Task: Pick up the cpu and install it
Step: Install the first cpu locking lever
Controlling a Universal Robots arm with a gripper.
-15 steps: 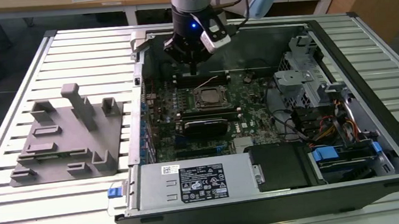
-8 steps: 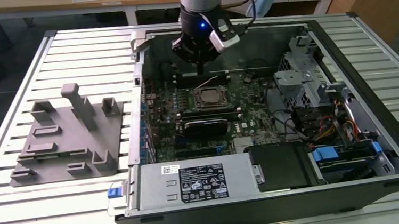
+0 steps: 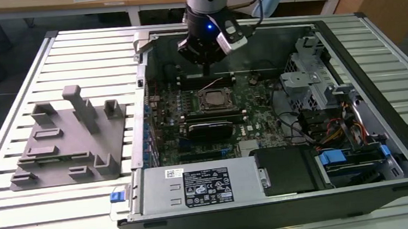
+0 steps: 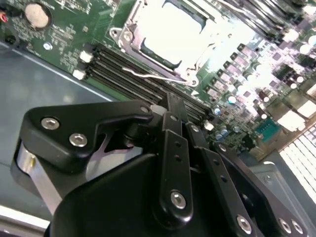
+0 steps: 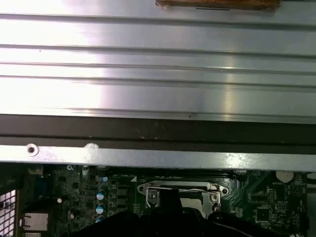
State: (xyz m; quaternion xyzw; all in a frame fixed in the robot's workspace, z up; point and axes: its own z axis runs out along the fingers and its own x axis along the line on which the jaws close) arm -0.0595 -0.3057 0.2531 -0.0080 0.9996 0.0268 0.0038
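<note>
On a slatted metal worktop [image 3: 22,216], an open computer case [image 3: 381,149] lying flat, motherboard [image 3: 251,116] exposed. Beside the case, toward the exterior view's left, a grey moulded holder block [image 3: 68,141]. Above the board's far part, beyond the socket [image 3: 212,98], the arm's claw [image 3: 206,70] pointing down, well inside the case. In the second wrist view, black fingers [image 4: 175,133] pressed together, nothing seen between them: clenched, empty. In the socket, inside its metal frame, the cpu [image 4: 170,34], pale silver top showing, lever wire [image 4: 148,75] raised, its free end out over the memory slots.
</note>
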